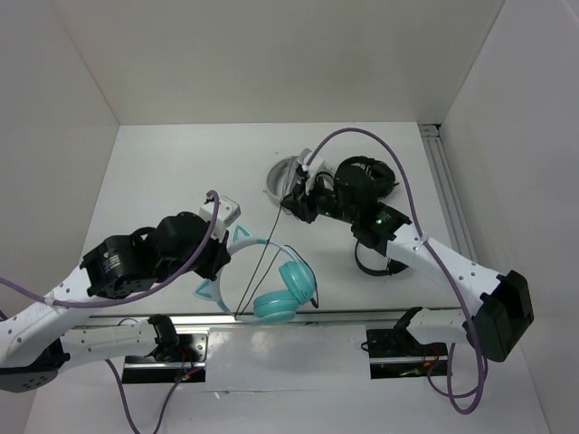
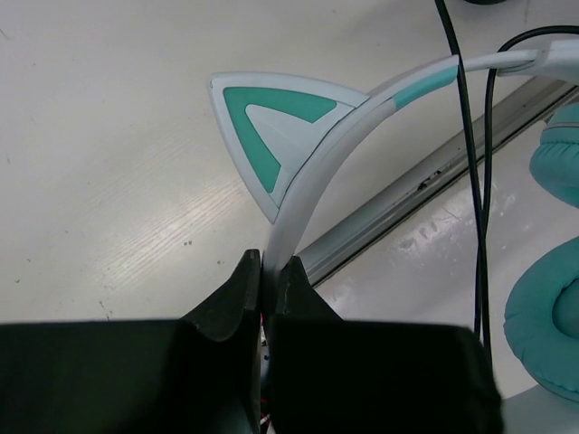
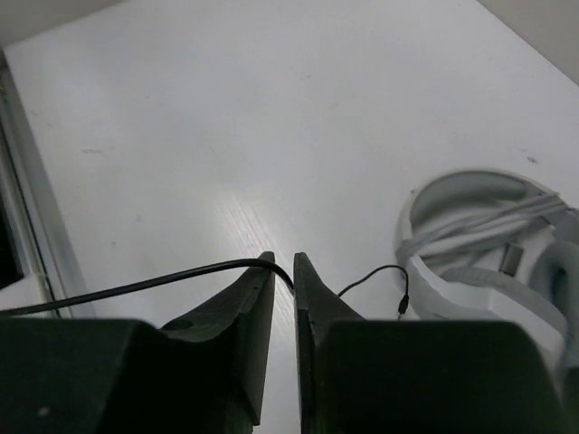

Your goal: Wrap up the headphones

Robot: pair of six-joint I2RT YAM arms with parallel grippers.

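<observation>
Above the near edge of the bench [image 1: 163, 172] and the metal rail [image 1: 362, 316], the headphones [image 1: 286, 287] hung in the air with their teal ear cups [image 2: 552, 316] next to each other. The left jaws were pressed together on the pale headband [image 2: 308, 185], gripping it just below one cat ear [image 2: 271, 127]. From the cups the thin black cable [image 1: 262, 262] ran away across the bench towards the right jaws. Those stood a narrow slit apart, and the cable [image 3: 136, 287] passed through the gap near the tips and came out on the other side. The gap looked wider than the cable. Beyond them, towards the far side, the white-grey headphones [image 3: 479, 235] rested on the bench, with the black headphones [image 1: 364, 179] to their right.
</observation>
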